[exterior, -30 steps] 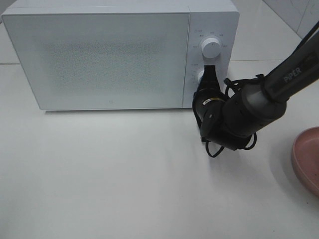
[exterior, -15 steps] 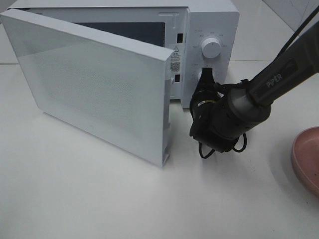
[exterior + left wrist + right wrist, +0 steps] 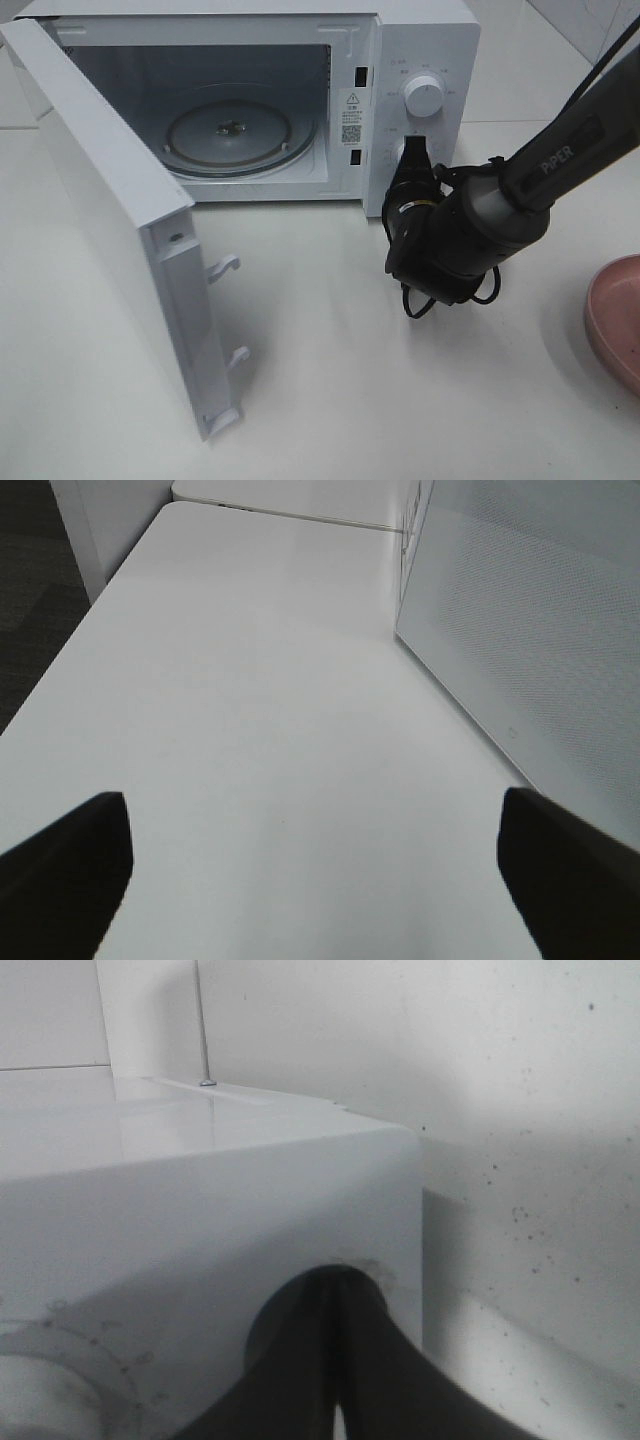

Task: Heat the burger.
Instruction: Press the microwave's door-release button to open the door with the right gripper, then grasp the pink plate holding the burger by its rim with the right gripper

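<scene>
the right claw [image 3: 413, 152] is pinched shut, its tip against the microwave [image 3: 420, 40] panel just below the knob [image 3: 423, 97], on a control it hides. the left claw [image 3: 310, 825] is spread wide and empty, hanging over bare table [image 3: 350, 390] just beside the outer face of the door [image 3: 110, 220]. the door stands swung wide and the turntable [image 3: 230, 135] inside is bare, so opening looks done and loading is the step in hand. the burger shows in no view. only a slice of the plate [image 3: 615, 320] shows at the right edge, and that slice is bare, so the burger probably lies further out that way. the next move, i judge, is to back the right claw off the panel, open it and head for the plate. the table before the cavity is open, but the door's free edge with its latch hooks [image 3: 225, 268] juts forward on the left, so the way in is from the right front, kept low under the cavity's top edge.
</scene>
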`<act>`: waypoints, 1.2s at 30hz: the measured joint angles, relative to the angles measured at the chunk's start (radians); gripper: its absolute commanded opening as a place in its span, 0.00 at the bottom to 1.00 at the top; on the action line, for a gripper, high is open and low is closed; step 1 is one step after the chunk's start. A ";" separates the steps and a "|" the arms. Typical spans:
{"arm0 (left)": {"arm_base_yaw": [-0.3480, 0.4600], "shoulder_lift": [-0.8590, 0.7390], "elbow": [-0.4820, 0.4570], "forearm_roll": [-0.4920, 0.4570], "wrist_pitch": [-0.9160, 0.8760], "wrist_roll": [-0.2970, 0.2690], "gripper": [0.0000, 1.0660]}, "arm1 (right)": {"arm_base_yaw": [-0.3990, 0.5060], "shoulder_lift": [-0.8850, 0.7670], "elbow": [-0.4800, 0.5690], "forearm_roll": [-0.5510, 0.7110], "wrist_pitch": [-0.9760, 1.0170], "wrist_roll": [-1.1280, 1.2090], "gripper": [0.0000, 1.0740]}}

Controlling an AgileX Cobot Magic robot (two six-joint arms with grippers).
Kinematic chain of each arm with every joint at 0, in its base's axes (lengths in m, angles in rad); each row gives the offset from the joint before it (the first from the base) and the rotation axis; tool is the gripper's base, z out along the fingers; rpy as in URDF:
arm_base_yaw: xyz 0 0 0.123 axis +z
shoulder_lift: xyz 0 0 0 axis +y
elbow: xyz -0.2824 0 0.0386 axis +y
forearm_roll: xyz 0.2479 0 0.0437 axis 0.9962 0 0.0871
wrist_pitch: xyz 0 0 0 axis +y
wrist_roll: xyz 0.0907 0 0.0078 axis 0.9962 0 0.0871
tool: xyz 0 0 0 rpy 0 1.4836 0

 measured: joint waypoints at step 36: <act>0.000 0.000 0.000 0.000 0.000 0.000 0.85 | -0.013 -0.261 0.186 -0.134 0.316 -0.439 0.00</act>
